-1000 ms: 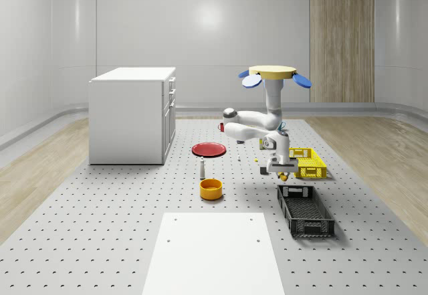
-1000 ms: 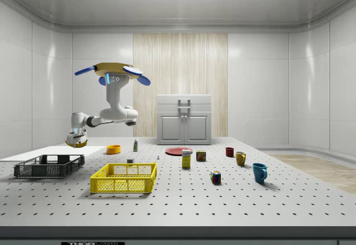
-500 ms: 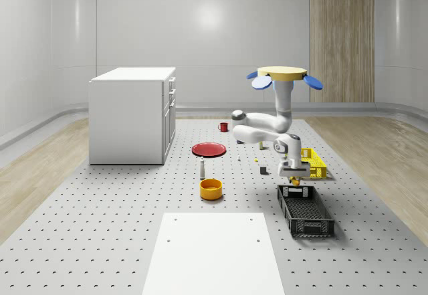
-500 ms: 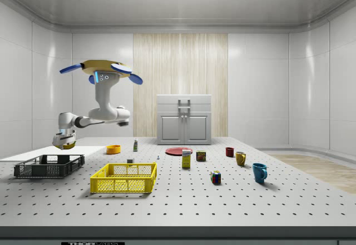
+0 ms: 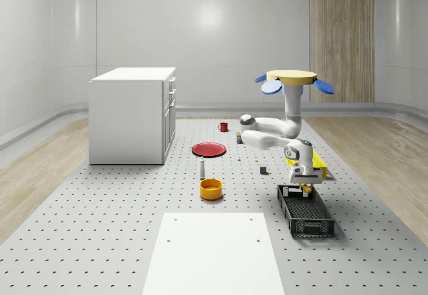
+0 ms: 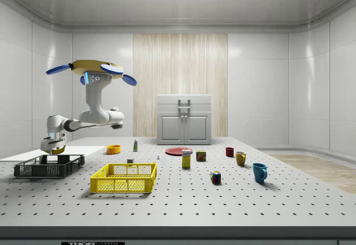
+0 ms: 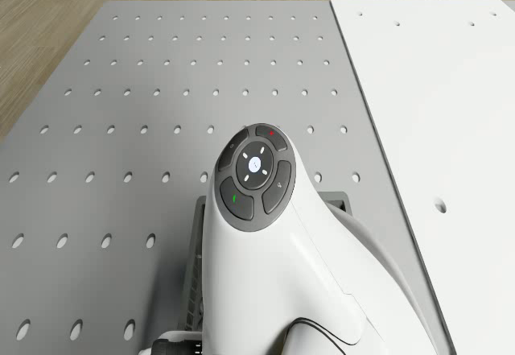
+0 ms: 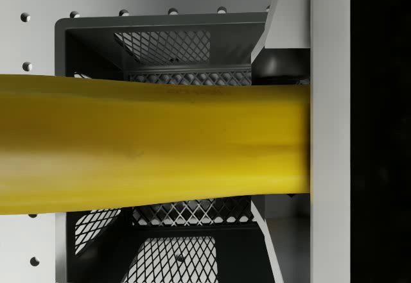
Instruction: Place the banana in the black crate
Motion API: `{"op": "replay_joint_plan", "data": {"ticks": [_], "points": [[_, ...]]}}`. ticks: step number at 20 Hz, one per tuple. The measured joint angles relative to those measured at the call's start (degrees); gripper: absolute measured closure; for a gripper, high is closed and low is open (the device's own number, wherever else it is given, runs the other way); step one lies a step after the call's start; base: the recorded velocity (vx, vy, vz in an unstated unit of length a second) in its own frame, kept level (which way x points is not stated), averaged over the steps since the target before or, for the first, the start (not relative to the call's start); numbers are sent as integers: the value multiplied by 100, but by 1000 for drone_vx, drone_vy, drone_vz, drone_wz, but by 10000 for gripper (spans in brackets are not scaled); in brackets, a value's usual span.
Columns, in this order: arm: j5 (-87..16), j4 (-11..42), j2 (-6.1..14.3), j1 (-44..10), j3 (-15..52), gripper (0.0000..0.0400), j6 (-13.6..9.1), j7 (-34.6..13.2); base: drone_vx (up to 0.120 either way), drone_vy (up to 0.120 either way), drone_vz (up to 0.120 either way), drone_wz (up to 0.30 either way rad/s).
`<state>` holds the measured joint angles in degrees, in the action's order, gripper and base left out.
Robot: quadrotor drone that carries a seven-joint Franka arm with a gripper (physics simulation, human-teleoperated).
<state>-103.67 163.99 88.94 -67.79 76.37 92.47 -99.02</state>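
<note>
Our hovering drone (image 5: 290,77) has carried our gripper (image 5: 305,187), clamped on the curved yellow banana (image 8: 148,145), over the black mesh crate (image 5: 306,213), so release is close.

Grey perforated table (image 5: 100,235), black crate (image 5: 306,211), yellow crate (image 6: 124,178), white mat (image 5: 212,251)

In the whole-scene view the crate (image 5: 305,212) lies near and right, the basket (image 5: 314,162) just beyond it, the cabinet (image 5: 133,114) far left.
</note>
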Motion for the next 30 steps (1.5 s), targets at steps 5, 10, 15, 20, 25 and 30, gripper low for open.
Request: {"op": "replay_joint_plan", "data": {"ticks": [5, 10, 15, 20, 25, 30], "points": [[2, 0, 5, -1, 1, 199, 5, -1, 24, -40, 0, 0], [4, 0, 10, -3, 1, 199, 9, -2, 72, -40, -24, 0], [5, -1, 14, -4, 2, 199, 13, -3, 120, 0, -120, 0], [7, -1, 18, -4, 2, 199, 16, -3, 88, 0, -72, 0], [8, -1, 21, -5, 3, 199, 20, -4, 0, 0, -88, 0], [20, -2, 24, -5, 3, 122, 30, 38, 0, 0, 0, 0]]}}
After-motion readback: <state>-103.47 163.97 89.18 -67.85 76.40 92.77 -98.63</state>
